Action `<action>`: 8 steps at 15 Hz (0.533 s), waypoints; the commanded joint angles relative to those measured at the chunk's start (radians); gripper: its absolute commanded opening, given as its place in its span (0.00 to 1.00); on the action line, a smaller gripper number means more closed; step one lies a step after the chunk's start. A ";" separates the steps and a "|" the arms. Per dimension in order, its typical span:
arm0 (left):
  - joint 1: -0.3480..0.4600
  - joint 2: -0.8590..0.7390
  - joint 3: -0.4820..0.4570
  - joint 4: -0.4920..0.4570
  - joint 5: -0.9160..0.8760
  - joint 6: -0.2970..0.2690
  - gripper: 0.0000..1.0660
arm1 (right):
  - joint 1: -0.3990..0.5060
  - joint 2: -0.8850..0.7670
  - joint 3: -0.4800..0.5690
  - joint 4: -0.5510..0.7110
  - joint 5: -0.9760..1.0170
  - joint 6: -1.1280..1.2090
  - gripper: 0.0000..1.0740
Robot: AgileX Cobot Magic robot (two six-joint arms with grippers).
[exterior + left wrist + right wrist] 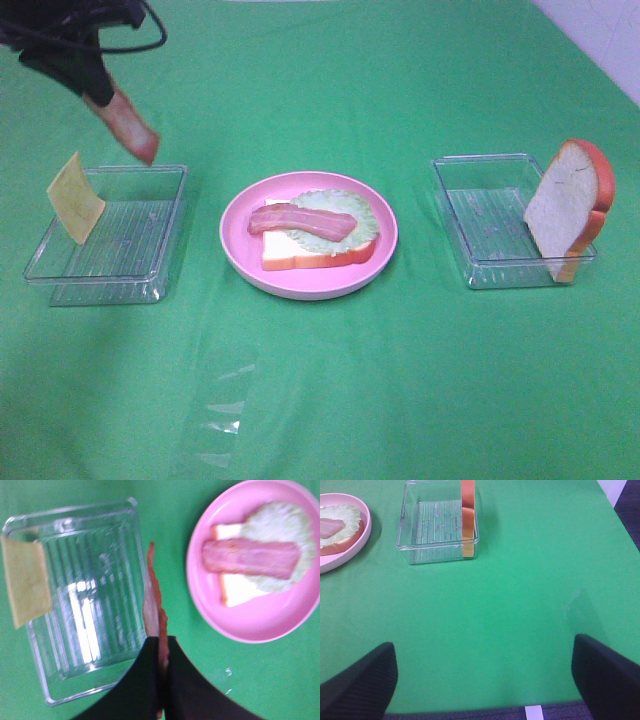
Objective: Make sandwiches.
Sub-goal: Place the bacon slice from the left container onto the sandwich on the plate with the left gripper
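On the pink plate (240, 262) lies a bread slice (285, 252) with lettuce (360, 222) and one bacon strip (300, 220) on top; the left wrist view shows the same stack (250, 560). My left gripper (95, 85) hangs above the left clear tray (150, 250), shut on a second bacon strip (130, 128), which dangles from its fingers (157, 615). A yellow cheese square (75, 198) leans in that tray. Another bread slice (570, 205) stands on edge in the right clear tray (480, 210). My right gripper (485, 675) is open over bare cloth, in front of that tray.
Green cloth covers the table (400, 380). A faint clear plastic piece (225, 410) lies near the front, left of the middle. The cloth's edge and the floor show beyond the right side (620, 495).
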 commanded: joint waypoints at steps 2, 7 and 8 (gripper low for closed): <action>-0.059 0.054 -0.148 -0.142 -0.006 0.057 0.00 | 0.001 -0.033 0.003 0.001 -0.006 -0.008 0.83; -0.192 0.272 -0.291 -0.345 -0.131 0.073 0.00 | 0.001 -0.033 0.003 0.001 -0.006 -0.008 0.83; -0.217 0.310 -0.301 -0.370 -0.174 0.074 0.00 | 0.001 -0.033 0.003 0.001 -0.006 -0.008 0.83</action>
